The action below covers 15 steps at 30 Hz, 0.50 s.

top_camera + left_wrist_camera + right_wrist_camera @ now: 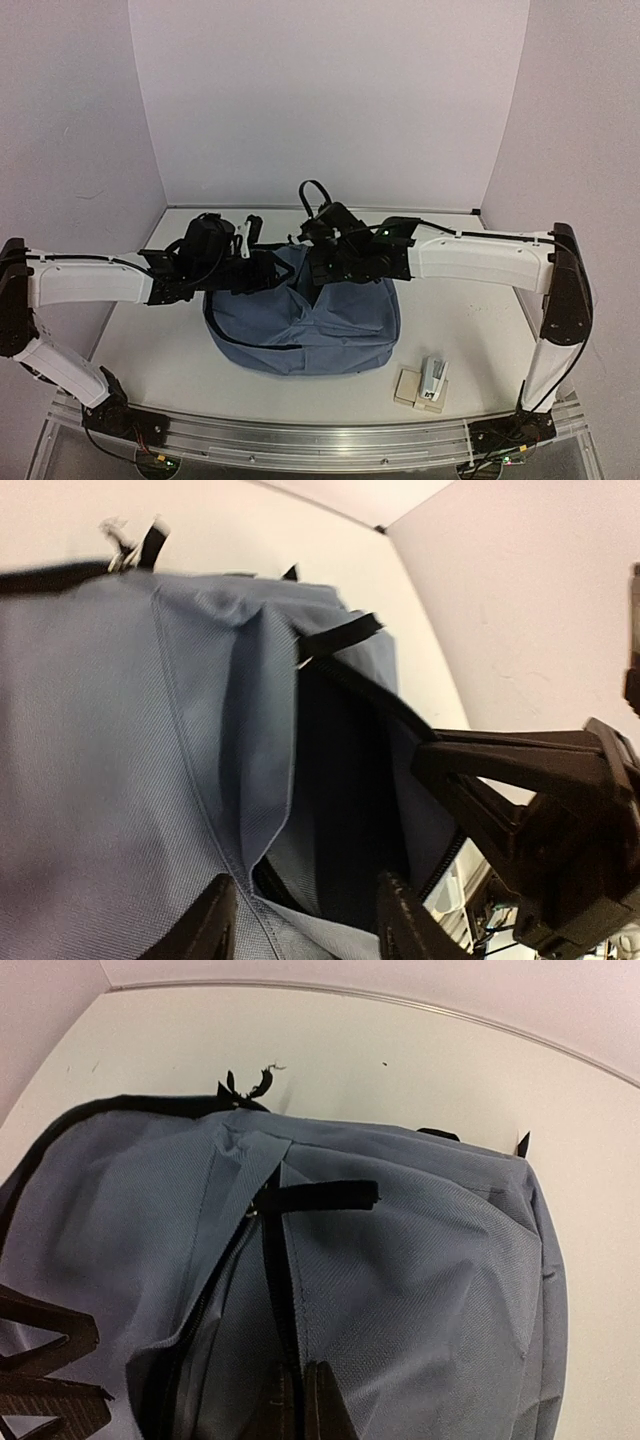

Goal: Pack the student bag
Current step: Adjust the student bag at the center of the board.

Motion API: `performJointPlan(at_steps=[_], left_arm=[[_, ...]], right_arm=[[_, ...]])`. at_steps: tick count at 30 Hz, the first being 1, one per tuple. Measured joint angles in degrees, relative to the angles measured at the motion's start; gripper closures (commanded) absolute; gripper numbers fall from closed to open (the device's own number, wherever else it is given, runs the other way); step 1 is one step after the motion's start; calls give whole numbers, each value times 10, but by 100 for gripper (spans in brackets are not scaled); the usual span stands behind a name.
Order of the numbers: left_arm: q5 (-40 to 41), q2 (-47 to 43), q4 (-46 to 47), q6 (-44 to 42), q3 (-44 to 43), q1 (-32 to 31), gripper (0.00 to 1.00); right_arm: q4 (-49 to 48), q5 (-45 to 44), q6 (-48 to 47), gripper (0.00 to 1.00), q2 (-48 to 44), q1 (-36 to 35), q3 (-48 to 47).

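The main risk is that the mouth of the student bag (pixel 300 320) falls closed. The cloth is soft and slack, and only one side of the zip opening seems to be held, so a small tug or slip could let the flap drop over the dark gap. A second risk is a knock between the arms: both wrists crowd over the far end of the bag, very near each other, and any sideways move could bring them together or drag the bag across the counter (pixel 470 320). The stapler (pixel 433 375) rests on a small pad (pixel 408 388) close beside the bag, near the front right. Fetching it would likely mean one arm leaving the opening. The right pincer (pixel 300 1405) is pressed together at the edge of the opening, and it appears to pinch the zip rim, though its tips sit at the bottom of the wrist view. The left pincer (pixel 303 900) is spread, holding nothing, its fingers straddling the fold of cloth beside the gap. I cannot tell whether they touch the cloth.
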<state>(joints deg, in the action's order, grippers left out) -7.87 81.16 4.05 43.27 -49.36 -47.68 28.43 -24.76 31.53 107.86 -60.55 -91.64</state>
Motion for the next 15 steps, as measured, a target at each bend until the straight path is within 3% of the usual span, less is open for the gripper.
performJointPlan(at_steps=[7,15], left_arm=[[-5,-1,29,1,-1,0,76],[-51,90,86,9,-19,0,87]], right_arm=[[6,-7,3,100,-8,0,0],[6,-9,6,100,-8,0,1]])
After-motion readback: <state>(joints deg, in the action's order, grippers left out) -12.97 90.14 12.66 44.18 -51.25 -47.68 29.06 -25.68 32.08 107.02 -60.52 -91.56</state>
